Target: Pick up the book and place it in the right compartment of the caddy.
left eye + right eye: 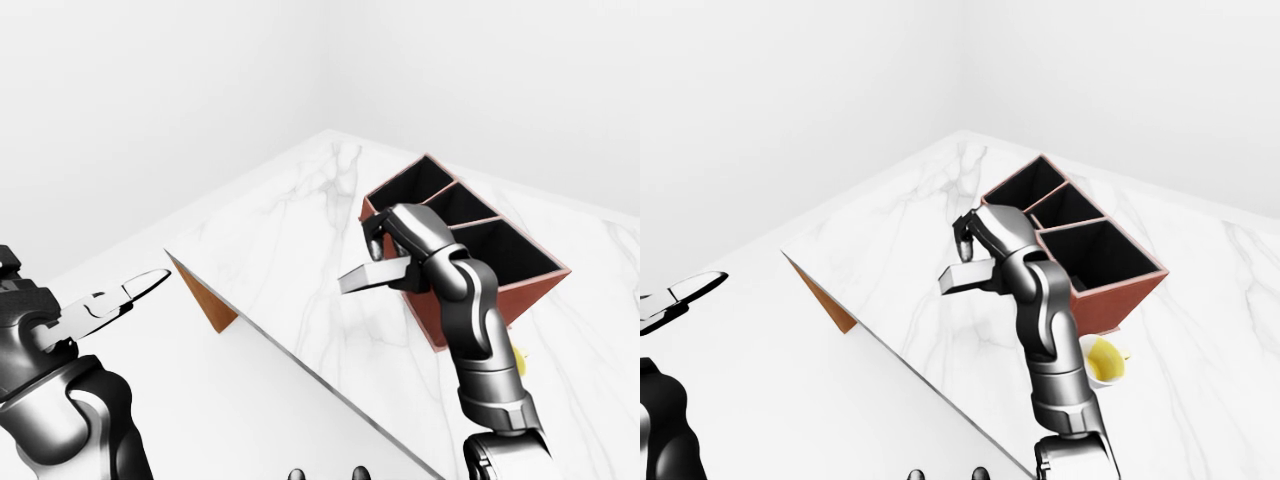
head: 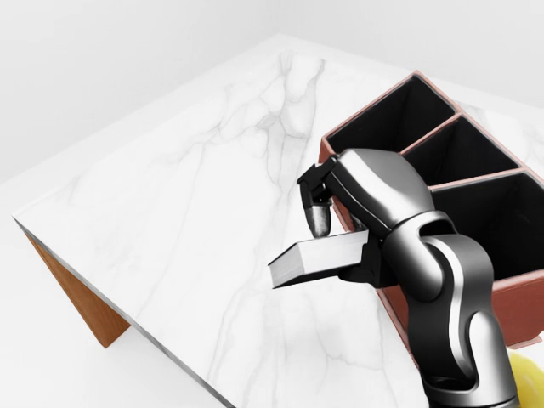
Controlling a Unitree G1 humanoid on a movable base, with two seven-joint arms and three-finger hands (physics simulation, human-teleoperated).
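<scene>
My right hand [image 2: 336, 229] is shut on a grey book [image 2: 313, 257] and holds it flat above the white marble table [image 2: 195, 212], just left of the caddy. The reddish-brown caddy [image 2: 520, 299] has three black compartments in a row; the hand and forearm cover part of its near wall. The book also shows in the left-eye view [image 1: 370, 275]. My left hand [image 1: 125, 292] hovers off the table at the left of the left-eye view, fingers spread and empty.
A yellow cup [image 1: 1104, 360] stands on the table just below the caddy's right end, beside my right forearm. The table's wooden side [image 1: 207, 300] shows under its left corner. White walls stand behind.
</scene>
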